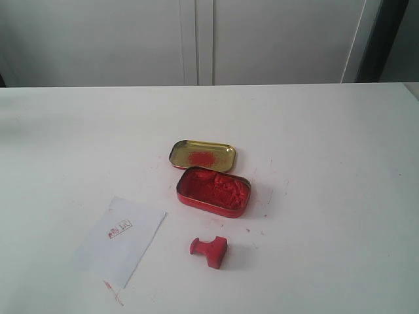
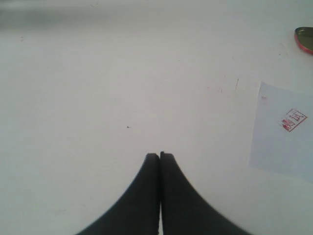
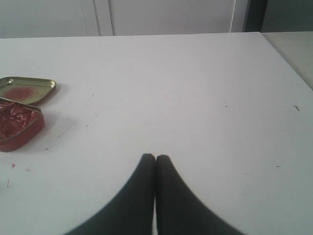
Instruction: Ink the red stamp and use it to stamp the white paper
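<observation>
The stamp (image 1: 209,250) lies tipped on its side on the table (image 1: 327,196), at 6 o'clock from the tin (image 1: 213,191), with its knob toward 9 o'clock and its block base toward 3 o'clock. It looks small, hard and light, and probably smooth-sided, so it may slip or roll. The square block seems the surest hold for righting it, and the narrow neck under the knob the best for pressing.

The tin is an oblong with rounded corners, full of lumpy, sticky-looking red paste. Its gold lid (image 1: 203,156) sits just beside it at 12 o'clock, perhaps touching, smeared red inside. The paper (image 1: 121,239) lies flat at 8 o'clock from the tin. It is thin and limp, apt to slide or lift with a tacky stamp, and already bears a small red imprint (image 1: 120,228).

Neither claw is near the stamp. The left gripper (image 2: 159,157) is pressed together on nothing over bare table, and the right gripper (image 3: 155,159) likewise, empty.
</observation>
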Robot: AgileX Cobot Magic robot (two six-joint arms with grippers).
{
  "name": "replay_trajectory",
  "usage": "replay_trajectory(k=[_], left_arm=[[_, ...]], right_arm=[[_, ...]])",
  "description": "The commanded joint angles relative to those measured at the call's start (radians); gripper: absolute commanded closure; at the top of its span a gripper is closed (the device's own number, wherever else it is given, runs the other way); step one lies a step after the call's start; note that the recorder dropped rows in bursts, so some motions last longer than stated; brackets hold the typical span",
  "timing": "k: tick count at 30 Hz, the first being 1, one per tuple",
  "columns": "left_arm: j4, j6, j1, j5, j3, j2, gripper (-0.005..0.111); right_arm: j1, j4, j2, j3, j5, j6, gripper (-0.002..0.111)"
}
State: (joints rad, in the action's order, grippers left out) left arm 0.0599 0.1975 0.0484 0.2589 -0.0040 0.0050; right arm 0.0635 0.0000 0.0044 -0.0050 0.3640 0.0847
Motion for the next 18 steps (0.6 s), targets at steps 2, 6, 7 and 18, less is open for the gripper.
replay_trajectory(k=[2, 6, 7, 18], left_arm=[[0.009, -0.022, -0.001, -0.022, 0.004, -0.005, 0.107], [0.009, -0.022, -0.001, -0.022, 0.004, -0.005, 0.107], [0.009, -0.022, -0.001, -0.022, 0.004, -0.005, 0.107], [0.009, -0.026, -0.001, -0.022, 0.004, -0.005, 0.107]], right_arm=[[-0.006, -0.008, -0.004, 0.005, -0.015, 0.003, 0.108], [-0.006, -0.008, -0.004, 0.005, -0.015, 0.033, 0.108], [-0.006, -0.008, -0.004, 0.005, -0.015, 0.023, 0.108], [-0.006, -0.008, -0.004, 0.005, -0.015, 0.025, 0.108]])
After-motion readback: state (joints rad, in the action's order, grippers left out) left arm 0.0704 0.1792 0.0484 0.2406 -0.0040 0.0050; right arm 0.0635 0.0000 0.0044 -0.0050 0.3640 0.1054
